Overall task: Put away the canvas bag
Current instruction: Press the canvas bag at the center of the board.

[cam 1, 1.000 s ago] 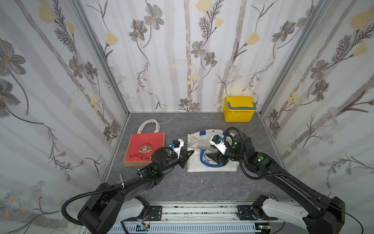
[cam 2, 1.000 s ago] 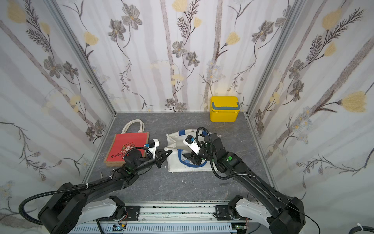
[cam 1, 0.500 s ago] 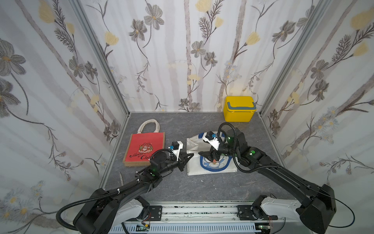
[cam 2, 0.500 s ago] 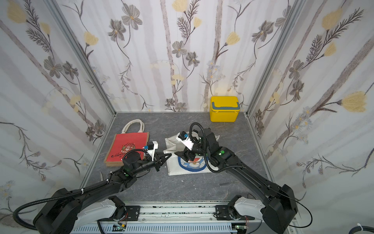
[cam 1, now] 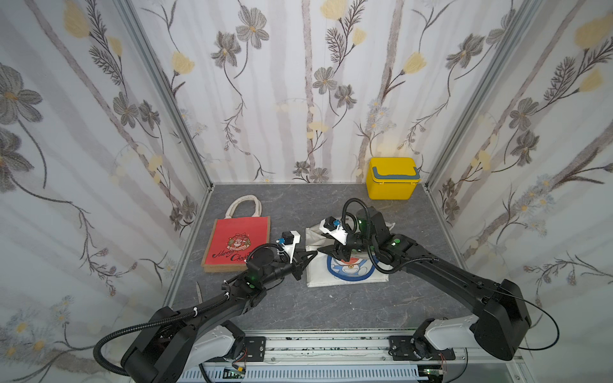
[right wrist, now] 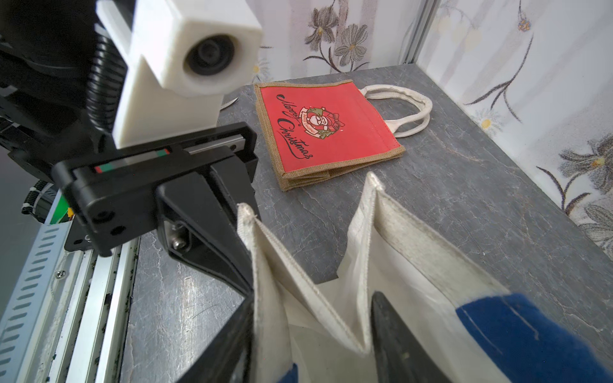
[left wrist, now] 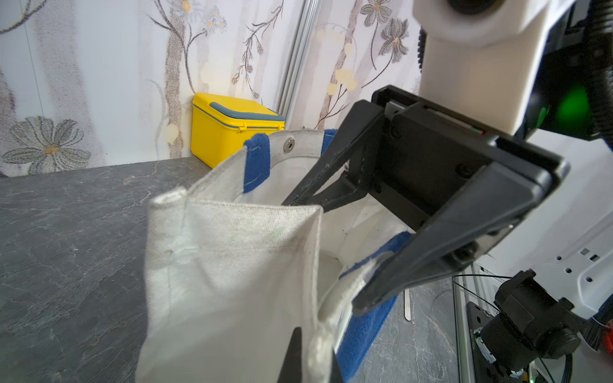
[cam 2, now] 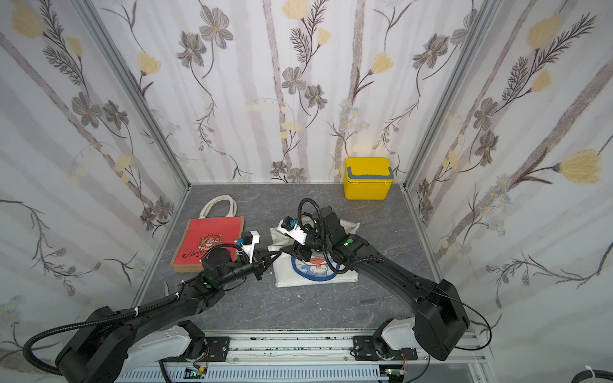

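Centrally, the left hand [cam 1: 308, 258] was clenched on a corner seam of the canvas bag's [cam 1: 345, 272] mouth, holding that edge well above the grey surface [cam 1: 331, 308]. Facing it, the right hand [left wrist: 321, 253] stood with its jaws apart, one finger inside the mouth and the other outside against the near rim and a blue handle [left wrist: 254, 162]. In the right wrist view a fold of the side gusset lay between the two fingers, not visibly pinched.

The bag stood upright mid-surface, printed face to the front, mouth open upward. The step in hand appeared to be securing the opening at two points, ahead of flattening or folding. The next move probably called for the right hand to close on the rim it straddled, then for both hands to travel together so the cloth neither slipped nor bunched.

The bag's print was a Doraemon cartoon face [cam 1: 346, 267] in a blue ring, with no lettering legible. A metal snap button [left wrist: 290, 144] sat on the far rim. Beside the bag lay a red jute tote [cam 1: 237, 243] with a Santa emblem and the script "Merry Christmas" [right wrist: 295, 132]. A yellow lidded box [cam 1: 392, 179], unlabelled, stood in the far corner, well apart.
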